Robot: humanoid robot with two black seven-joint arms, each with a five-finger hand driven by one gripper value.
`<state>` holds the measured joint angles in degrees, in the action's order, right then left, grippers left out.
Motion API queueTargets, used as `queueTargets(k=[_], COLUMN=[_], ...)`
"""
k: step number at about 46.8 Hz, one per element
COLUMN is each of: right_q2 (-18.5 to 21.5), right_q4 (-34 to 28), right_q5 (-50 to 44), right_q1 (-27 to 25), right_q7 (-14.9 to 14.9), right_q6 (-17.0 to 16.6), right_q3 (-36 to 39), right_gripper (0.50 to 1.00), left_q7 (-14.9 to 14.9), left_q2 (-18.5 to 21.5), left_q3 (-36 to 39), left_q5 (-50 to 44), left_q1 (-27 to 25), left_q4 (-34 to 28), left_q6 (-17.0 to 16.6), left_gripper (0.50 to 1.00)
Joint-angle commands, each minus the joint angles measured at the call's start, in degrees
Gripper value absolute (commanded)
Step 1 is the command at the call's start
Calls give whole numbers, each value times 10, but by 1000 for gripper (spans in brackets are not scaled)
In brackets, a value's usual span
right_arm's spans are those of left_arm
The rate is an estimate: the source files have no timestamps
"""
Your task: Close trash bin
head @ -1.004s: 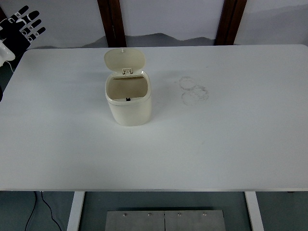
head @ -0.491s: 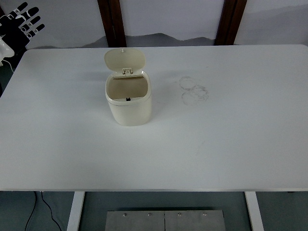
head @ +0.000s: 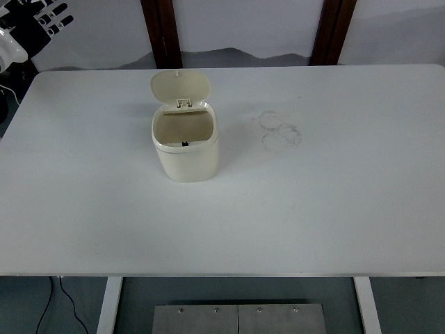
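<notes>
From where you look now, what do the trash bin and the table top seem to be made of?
The trash bin looks like cream plastic with a smooth, slightly matte finish: rounded moulded corners, a thin lid standing open on a small hinge. The table top looks like white laminate or painted board, I cannot tell which; it is flat and matte, with faint ring stains on it.

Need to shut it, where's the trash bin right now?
The trash bin stands left of centre on the white table, lid up.
</notes>
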<state>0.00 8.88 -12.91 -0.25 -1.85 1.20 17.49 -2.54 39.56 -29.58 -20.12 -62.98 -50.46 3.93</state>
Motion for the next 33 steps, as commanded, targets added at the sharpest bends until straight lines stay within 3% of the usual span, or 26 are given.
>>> queueTargets(k=[1,7,8,22,33], right_q2=[0,0,0,0,0], right_q4=[0,0,0,0,0], right_q5=[0,0,0,1,1], right_q1=[0,0,0,0,0], right_q7=[0,0,0,0,0], right_q6=[0,0,0,0,-1], right_q3=[0,0,0,0,0], right_gripper=[995,995,995,995,995], left_q7=[-20,-28,-28,-40,-54], left_q2=[-4,-7,-9,-48,-81], left_q3=[5,37,75,235,312], left_q5=[1,1,1,2,3], left_q1=[-19,-50,-76,-191,-234], left_q4=[-1,-2,-3,-30,-52], left_q6=[-7,-8,-8,-8,-8], left_gripper=[1000,1000,1000,1000,1000])
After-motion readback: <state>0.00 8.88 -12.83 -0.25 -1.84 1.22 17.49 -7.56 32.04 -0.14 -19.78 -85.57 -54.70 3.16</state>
